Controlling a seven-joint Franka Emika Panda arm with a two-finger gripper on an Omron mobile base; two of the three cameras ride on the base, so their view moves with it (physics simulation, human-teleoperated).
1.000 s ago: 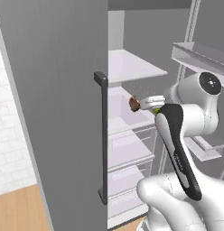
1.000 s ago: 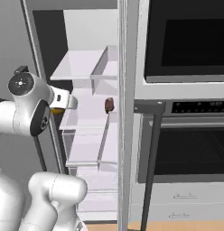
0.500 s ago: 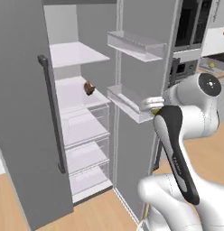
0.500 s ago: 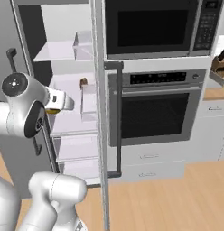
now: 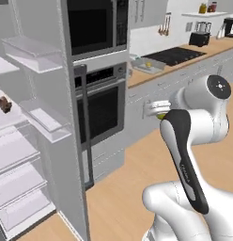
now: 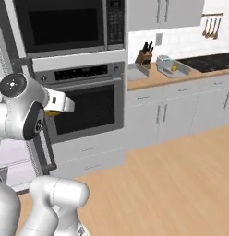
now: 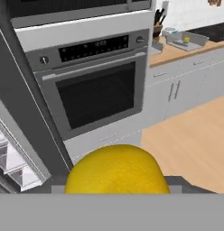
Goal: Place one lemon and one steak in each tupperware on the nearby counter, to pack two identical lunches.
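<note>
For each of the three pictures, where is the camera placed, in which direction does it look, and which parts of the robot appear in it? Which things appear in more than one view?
Left base view: behind the arm to its left, facing the wall oven and counter; the white arm rises at lower right.
Right base view: behind the arm to its right, facing the same oven; the arm rises at lower left.
Hand view: on the hand, looking along the gripper at the oven; a lemon sits close at the bottom.
Shared: the oven, the counter and a tupperware holding a lemon.

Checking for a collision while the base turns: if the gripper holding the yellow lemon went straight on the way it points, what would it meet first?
Probably the dark glass door of the built-in stainless oven, straight ahead of the gripper and its round yellow lemon; depth is unclear.
</note>
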